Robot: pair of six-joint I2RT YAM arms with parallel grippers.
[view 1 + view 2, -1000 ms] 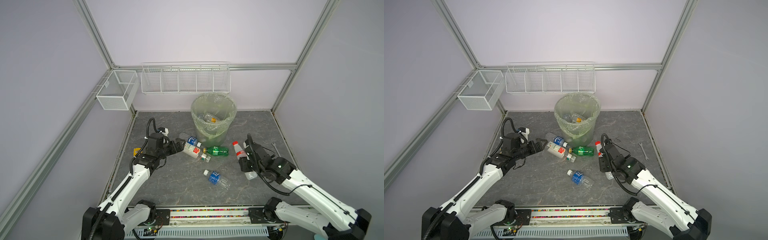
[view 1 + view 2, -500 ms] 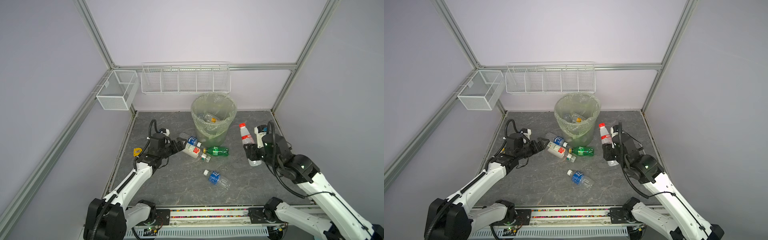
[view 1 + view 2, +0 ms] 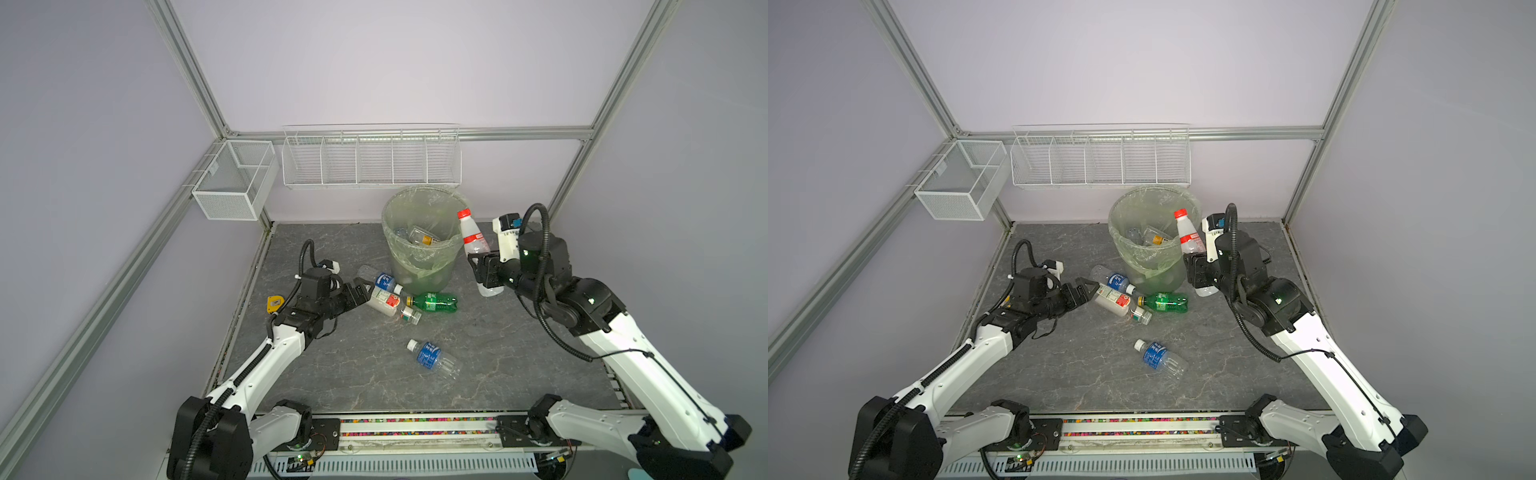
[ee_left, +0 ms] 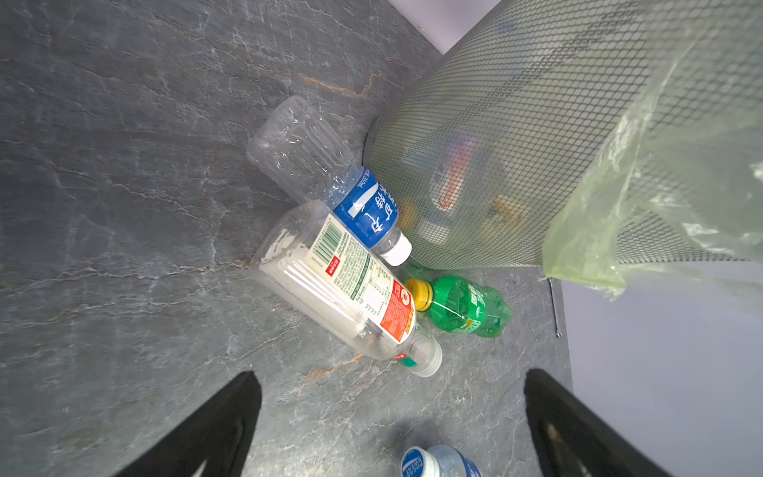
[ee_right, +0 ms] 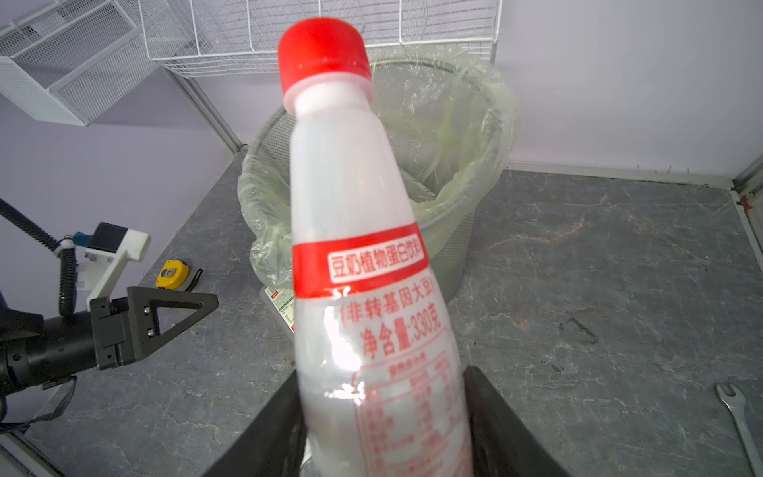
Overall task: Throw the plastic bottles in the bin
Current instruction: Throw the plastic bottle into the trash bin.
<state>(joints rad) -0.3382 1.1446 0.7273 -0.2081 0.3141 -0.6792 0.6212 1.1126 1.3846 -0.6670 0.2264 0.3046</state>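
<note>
The right gripper [image 3: 484, 272] clamps a red-capped white bottle [image 3: 471, 235] beside the bin [image 3: 415, 266], while the left gripper [image 3: 362, 291] stands wide open near a white-labelled bottle [image 3: 382, 300].

Your left arm [image 3: 266, 361] low, left gripper [image 4: 391, 373] spread wide, your right arm [image 3: 648, 365] raised, right gripper [image 5: 383, 371] clamped on red-capped bottle [image 5: 355, 206]

Glossy milky plastic on the red-capped bottle [image 5: 355, 198], glinting. Thin crinkled film [image 5: 475, 95] lines the mesh bin [image 5: 459, 264]; the tabletop [image 5: 598, 268] looks matt, stone-veined.

Red-capped bottle [image 3: 471, 237] aloft beside lined bin [image 3: 432, 270]
</note>
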